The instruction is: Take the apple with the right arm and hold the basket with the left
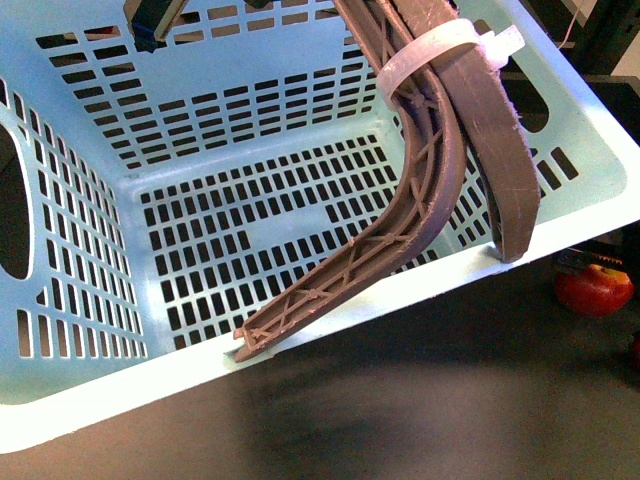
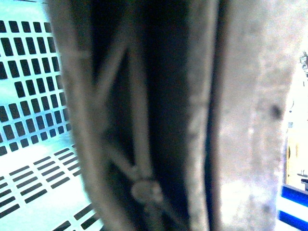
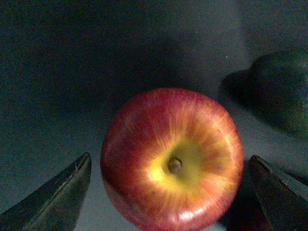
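Observation:
The pale mint-green basket [image 1: 90, 400] fills the front view, tilted, its floor bare. Its two brown ribbed handles [image 1: 425, 190] are bound by a white zip tie [image 1: 440, 50] and rise out of the top of the frame. The handle [image 2: 144, 115] fills the left wrist view, close and blurred; my left gripper is shut on it, and its fingers do not show. The red apple [image 3: 172, 159] with a yellow stem patch lies on the dark table, between the two fingers of my open right gripper [image 3: 169, 161], which stand apart from its sides. The apple also shows in the front view [image 1: 595, 290], right of the basket.
A dark green rounded object [image 3: 281, 91] lies close beside the apple. The dark table [image 1: 400, 400] runs in front of the basket. A dark blue part [image 1: 150, 30] shows in front of the basket's far wall.

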